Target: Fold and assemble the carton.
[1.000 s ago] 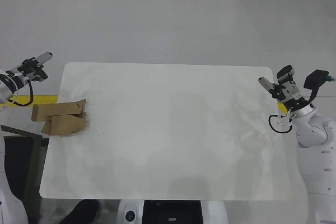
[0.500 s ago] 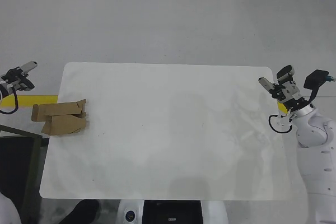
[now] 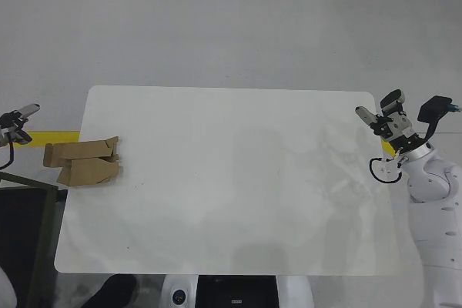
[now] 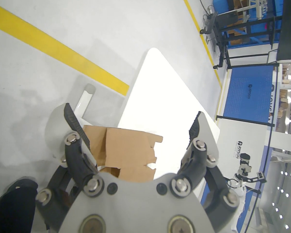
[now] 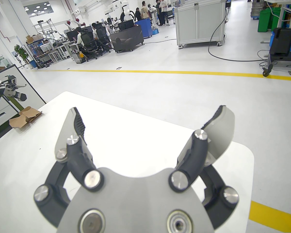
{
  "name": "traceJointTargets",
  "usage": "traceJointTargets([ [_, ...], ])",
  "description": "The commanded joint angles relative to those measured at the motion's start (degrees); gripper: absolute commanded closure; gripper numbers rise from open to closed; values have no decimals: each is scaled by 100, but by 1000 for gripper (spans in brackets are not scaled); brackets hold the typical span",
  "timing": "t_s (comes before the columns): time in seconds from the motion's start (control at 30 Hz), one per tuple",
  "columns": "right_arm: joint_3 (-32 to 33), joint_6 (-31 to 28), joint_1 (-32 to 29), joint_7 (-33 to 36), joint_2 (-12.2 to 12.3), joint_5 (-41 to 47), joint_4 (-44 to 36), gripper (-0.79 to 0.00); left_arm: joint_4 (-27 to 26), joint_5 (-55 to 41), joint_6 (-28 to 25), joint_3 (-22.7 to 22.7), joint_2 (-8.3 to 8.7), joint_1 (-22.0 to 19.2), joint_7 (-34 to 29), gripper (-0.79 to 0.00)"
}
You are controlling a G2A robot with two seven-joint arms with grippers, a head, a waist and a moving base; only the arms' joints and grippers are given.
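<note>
While left gripper and right gripper gape empty, brown cardboard carton overhangs white table; a nudge risks dropping it.

One carton, one table, one left pincer, one right pincer.

In my left wrist view, a short dark brand word with a small logo stands on a blue partition panel; a dark one stands on the white panel adjoining it.
</note>
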Motion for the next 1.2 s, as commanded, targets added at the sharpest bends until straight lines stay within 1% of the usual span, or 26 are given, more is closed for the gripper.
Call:
traceJointTargets([
  [0.0, 0, 0, 0, 0, 0, 0, 0, -785, 239, 212, -52, 101, 39, -82, -98, -785],
  [0.03, 0, 0, 0, 0, 0, 0, 0, -785, 294, 410, -104, 177, 64, -116, -132, -785],
  [0.1, 0, 0, 0, 0, 0, 0, 0, -785, 503, 404, -220, 249, 90, -237, -436, -785],
  [0.17, 0, 0, 0, 0, 0, 0, 0, -785, 672, 584, -322, 316, 136, -318, -520, -785],
  [0.27, 0, 0, 0, 0, 0, 0, 0, -785, 922, 700, -584, 443, 178, -431, -806, -785],
  [0.37, 0, 0, 0, 0, 0, 0, 0, -785, 1206, 764, -734, 569, 201, -531, -1042, -785],
  [0.47, 0, 0, 0, 0, 0, 0, 0, -785, 1462, 784, -804, 701, 198, -633, -1147, -785],
  [0.73, 0, 0, 0, 0, 0, 0, 0, -785, 1975, 645, -911, 948, 151, -845, -1077, -785],
  [0.77, 0, 0, 0, 0, 0, 0, 0, -785, 2010, 642, -927, 972, 150, -865, -1059, -760],
  [0.8, 0, 0, 0, 0, 0, 0, 0, -785, 2050, 637, -919, 991, 152, -886, -1043, -683],
  [0.83, 0, 0, 0, 0, 0, 0, 0, -785, 2107, 600, -914, 1000, 151, -904, -1035, -576],
  [0.9, 0, 0, 0, 0, 0, 0, 0, -785, 2194, 550, -972, 1024, 151, -920, -1001, -388],
  [0.97, 0, 0, 0, 0, 0, 0, 0, -785, 2239, 563, -1009, 1070, 151, -929, -924, -265],
  [1.03, 0, 0, 0, 0, 0, 0, 0, -785, 2280, 543, -1016, 1105, 149, -953, -892, -185],
  [1.1, 0, 0, 0, 0, 0, 0, 0, -785, 2316, 519, -1013, 1139, 144, -971, -845, -74],
  [1.17, 0, 0, 0, 0, 0, 0, 0, -785, 2345, 479, -1015, 1162, 143, -990, -805, -28],
])
